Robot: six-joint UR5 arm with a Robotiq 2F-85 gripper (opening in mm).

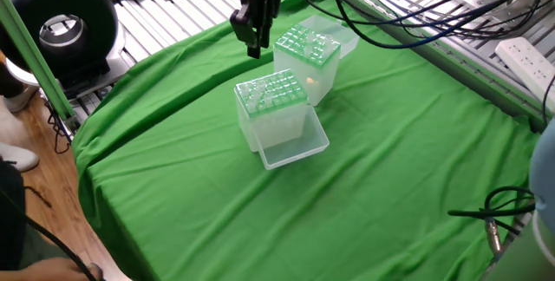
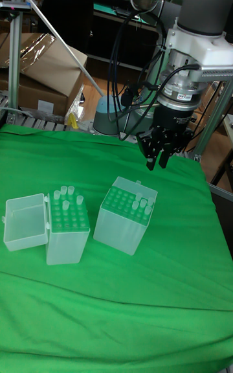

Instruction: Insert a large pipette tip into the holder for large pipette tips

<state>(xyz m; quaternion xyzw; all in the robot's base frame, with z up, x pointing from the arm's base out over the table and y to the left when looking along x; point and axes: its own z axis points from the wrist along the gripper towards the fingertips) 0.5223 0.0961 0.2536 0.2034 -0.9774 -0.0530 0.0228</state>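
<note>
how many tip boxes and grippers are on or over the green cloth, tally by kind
tip boxes: 2, the box with its lid swung open and the box nearer the arm
grippers: 1, the gripper hanging above the cloth, its jaws hold nothing
total: 3

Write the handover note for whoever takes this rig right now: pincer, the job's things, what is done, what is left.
Pincer: hangs in the air beside the holder for large pipette tips, touching nothing. It is partly open and carries no tip.
Holder: upright on the green cloth, green grid top, a few tips standing along one edge, most holes free.
Paler box: next to it, lid swung open, clear tips standing up from its top.
Done: nothing that can be confirmed.
Left: fetch a tip, then lower it into a free hole of the holder.
</note>
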